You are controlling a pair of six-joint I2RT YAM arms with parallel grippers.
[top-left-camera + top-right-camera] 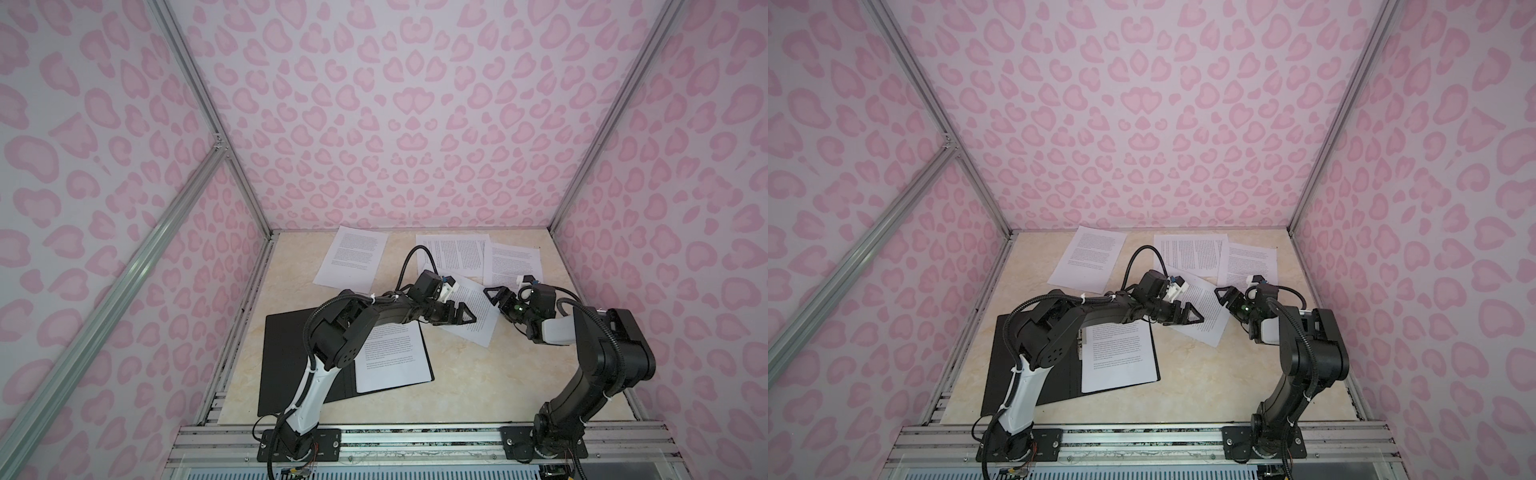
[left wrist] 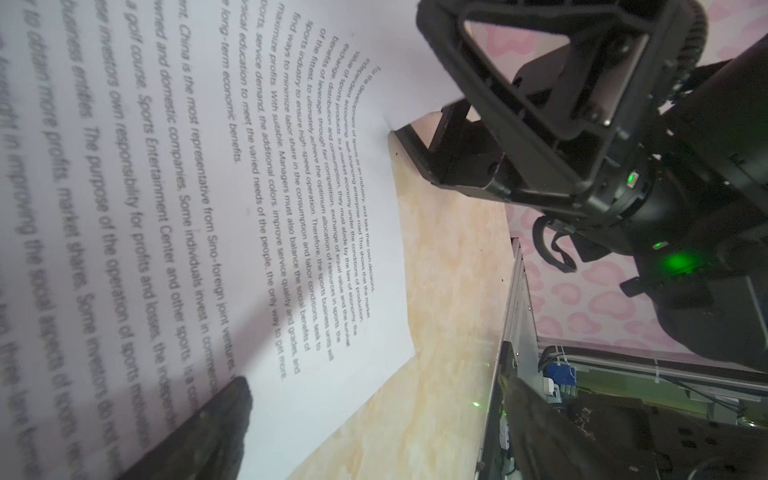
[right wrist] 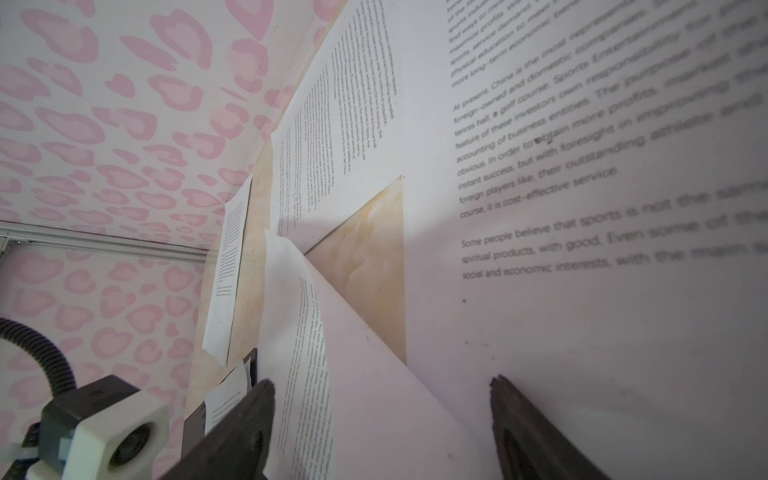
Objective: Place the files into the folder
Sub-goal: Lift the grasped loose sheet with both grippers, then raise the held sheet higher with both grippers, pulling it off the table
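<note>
while the beige table [image 1: 519,374] takes up the whole cell floor, the folder [image 1: 286,365] lies open on its near left part, black inside up, partly hidden under the left arm. one printed page, the filed sheet [image 1: 395,357], rests on the folder's right half. the other files lie loose on the table. the far left sheet [image 1: 353,257], far middle sheet [image 1: 451,253] and far right sheet [image 1: 513,259] sit along the back wall. the middle sheet [image 1: 480,328] lies tilted, just beside the folder's far right corner, between the two grippers. the left gripper [image 1: 467,316] is over that sheet's left edge, jaws spread, holding nothing. in the left wrist view one of its fingers [image 2: 199,436] lies across the printed page; cannot tell if it touches. the right gripper [image 1: 492,294] is at the sheet's right edge, jaws apart. in the right wrist view a curled-up paper edge stands between its fingers [image 3: 241,424], not pinched.
</note>
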